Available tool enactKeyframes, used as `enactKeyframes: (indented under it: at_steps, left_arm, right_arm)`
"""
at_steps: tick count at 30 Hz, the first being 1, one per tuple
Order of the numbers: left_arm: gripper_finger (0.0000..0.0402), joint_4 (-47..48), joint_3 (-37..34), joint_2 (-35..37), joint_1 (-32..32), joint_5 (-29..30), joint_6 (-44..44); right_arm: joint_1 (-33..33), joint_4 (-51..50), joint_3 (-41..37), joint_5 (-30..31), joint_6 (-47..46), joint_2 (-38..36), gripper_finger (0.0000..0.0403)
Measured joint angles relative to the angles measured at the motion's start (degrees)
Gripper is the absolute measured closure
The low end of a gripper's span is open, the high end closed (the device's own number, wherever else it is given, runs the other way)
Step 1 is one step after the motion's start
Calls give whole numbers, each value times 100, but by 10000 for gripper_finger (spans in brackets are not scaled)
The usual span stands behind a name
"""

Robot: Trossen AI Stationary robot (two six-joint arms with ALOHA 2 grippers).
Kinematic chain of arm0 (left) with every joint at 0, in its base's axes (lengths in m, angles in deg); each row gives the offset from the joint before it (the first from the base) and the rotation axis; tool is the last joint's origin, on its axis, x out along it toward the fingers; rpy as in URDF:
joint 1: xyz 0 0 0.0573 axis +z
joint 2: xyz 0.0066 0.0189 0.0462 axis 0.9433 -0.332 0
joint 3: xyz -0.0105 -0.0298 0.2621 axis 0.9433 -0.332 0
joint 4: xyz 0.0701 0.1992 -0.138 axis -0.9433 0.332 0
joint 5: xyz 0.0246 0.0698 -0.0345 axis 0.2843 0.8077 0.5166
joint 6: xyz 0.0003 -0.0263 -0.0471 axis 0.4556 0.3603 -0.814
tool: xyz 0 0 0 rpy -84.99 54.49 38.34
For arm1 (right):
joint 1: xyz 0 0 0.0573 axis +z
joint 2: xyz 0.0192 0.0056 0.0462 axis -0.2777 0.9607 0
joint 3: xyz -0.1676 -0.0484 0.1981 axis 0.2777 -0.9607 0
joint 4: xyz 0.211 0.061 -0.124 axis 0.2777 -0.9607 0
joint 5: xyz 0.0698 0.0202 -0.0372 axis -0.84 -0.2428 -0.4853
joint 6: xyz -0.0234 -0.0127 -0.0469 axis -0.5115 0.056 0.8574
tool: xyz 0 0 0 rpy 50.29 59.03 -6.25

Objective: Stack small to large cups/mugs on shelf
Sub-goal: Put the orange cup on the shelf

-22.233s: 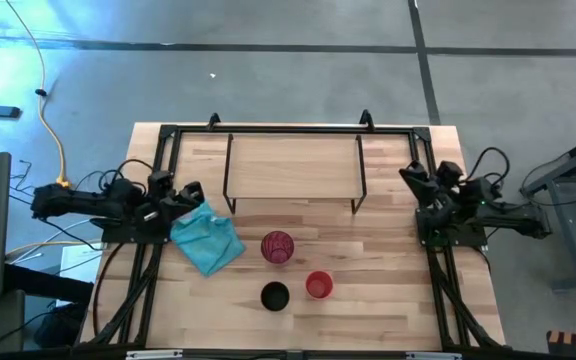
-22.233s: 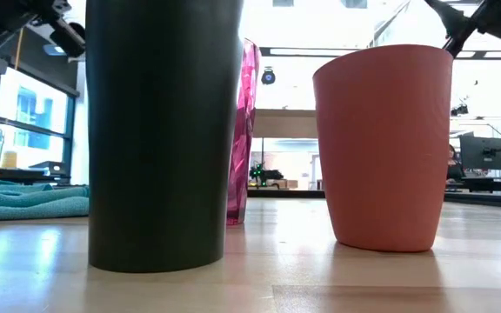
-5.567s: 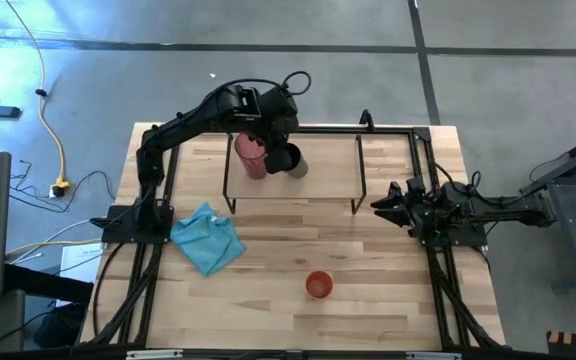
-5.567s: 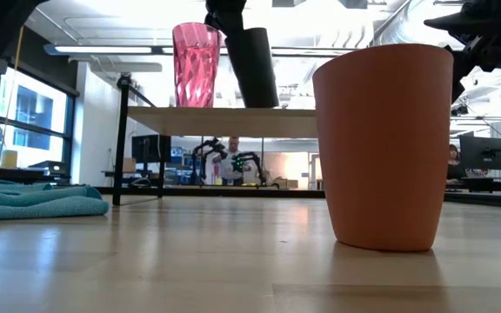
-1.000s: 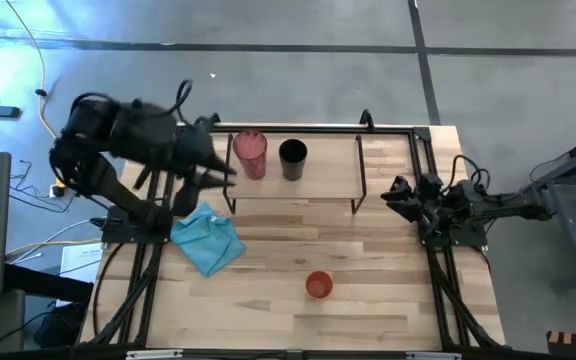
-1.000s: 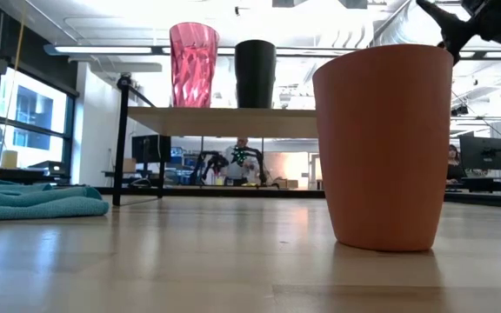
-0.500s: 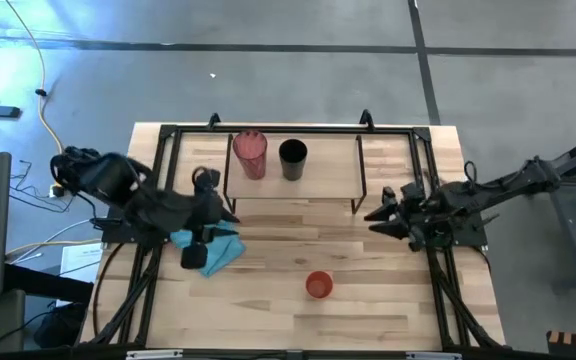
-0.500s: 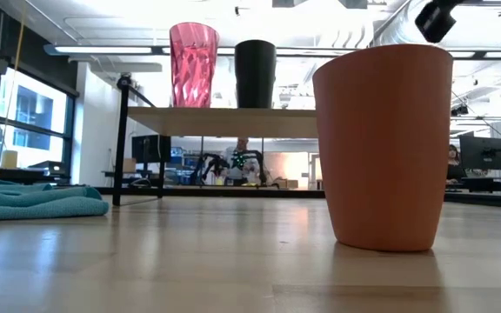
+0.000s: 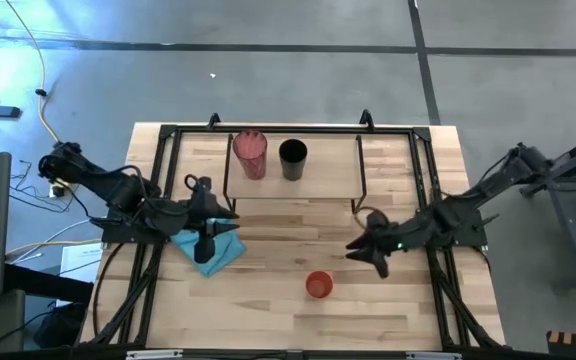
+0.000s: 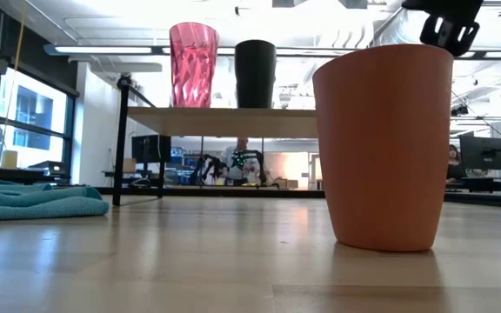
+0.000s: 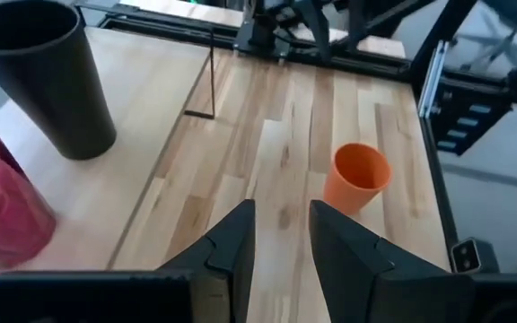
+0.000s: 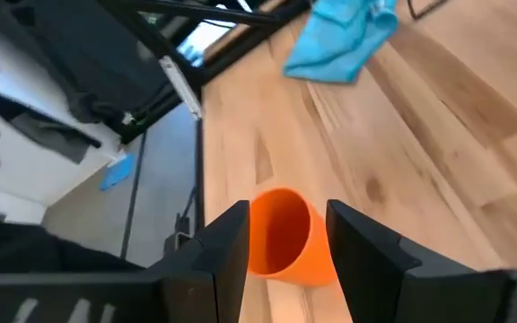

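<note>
Two of three cups are on the shelf (image 9: pixel 320 175): the pink-red tumbler (image 9: pixel 250 154) and the black cup (image 9: pixel 292 159) stand side by side on its wooden top, near but not touching. The short red-orange cup (image 9: pixel 318 285) stands upright on the table (image 9: pixel 268 320), well in front of the shelf and apart from everything else.

Right gripper (image 9: pixel 364 252) hovers just beside and behind the red-orange cup, reaching toward it. The right wrist view shows the fingers (image 12: pixel 368 247) parted less wide than the cup, the rim still beyond and below them — nothing held.

Left gripper (image 9: pixel 211 220) rests near the shelf's left front leg, above the teal cloth (image 9: pixel 208 243). Its fingers (image 11: pixel 229 242) stand slightly apart and carry nothing; this arm appears to be waiting.

Handling judgement — the red-orange cup looks like thin-walled plastic: light, fairly stiff, smooth and probably slippery. It tapers toward the base, so a squeeze low on the wall may push it out of the pads. Better to pinch across the wall near the rim, or one finger inside and one outside the lip. Being empty and light, it could tip or skid if one finger touches first. Breakage seems unlikely.

Remaining step, as judged: grasp this cup and carry it to the shelf.
</note>
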Motion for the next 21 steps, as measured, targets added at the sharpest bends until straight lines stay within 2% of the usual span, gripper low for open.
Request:
enactKeyframes:
  at_steps: [6,14,21]
  left_arm:
    - [305,-230,-467,296,0,19,-26]
    - [305,-152,-511,337,0,43,425]
    - [305,-21,-513,335,0,106,676]
  right_arm:
    - [269,-18,387,501,-688,850,261]
    - [542,-179,881,522,-1745,1976,261]
    - [642,-665,1601,520,-1963,2850,261]
